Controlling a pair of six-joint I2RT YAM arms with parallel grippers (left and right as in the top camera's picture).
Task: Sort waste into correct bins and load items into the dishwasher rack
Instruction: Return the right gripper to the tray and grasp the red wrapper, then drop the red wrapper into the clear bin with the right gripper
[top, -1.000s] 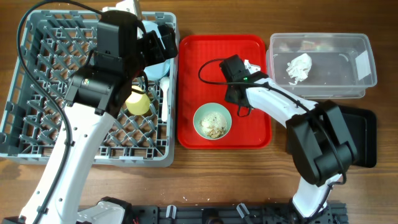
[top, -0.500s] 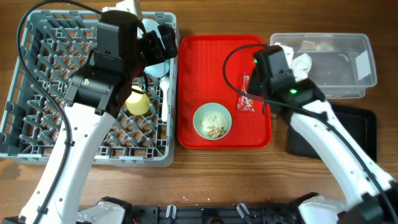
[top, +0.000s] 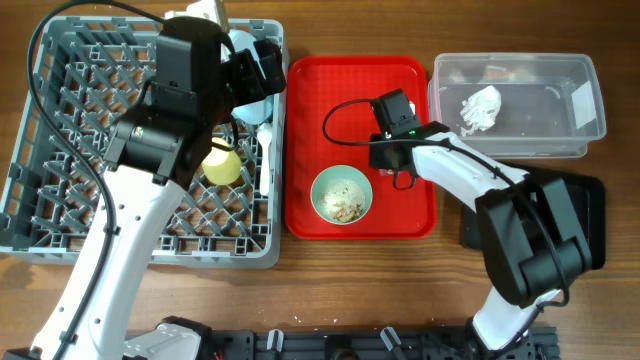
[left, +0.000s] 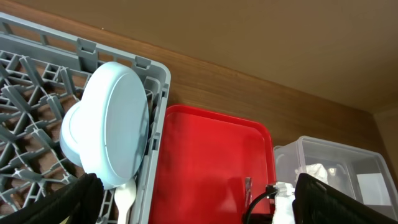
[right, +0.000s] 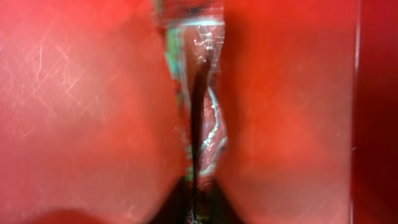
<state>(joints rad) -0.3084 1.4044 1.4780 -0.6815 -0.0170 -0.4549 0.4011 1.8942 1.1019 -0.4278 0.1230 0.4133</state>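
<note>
Red tray (top: 330, 80), wrapper (right: 199, 106) lengthwise toward end effector (right: 198, 198)

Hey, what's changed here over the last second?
The right tool swung away toward the clear tub, uncovering the snack wrapper on the red tray, then came back down over it; whether it grips the wrapper is unclear. The left tool, tissue, mint-green bowl and yellow cup stayed put.
</note>
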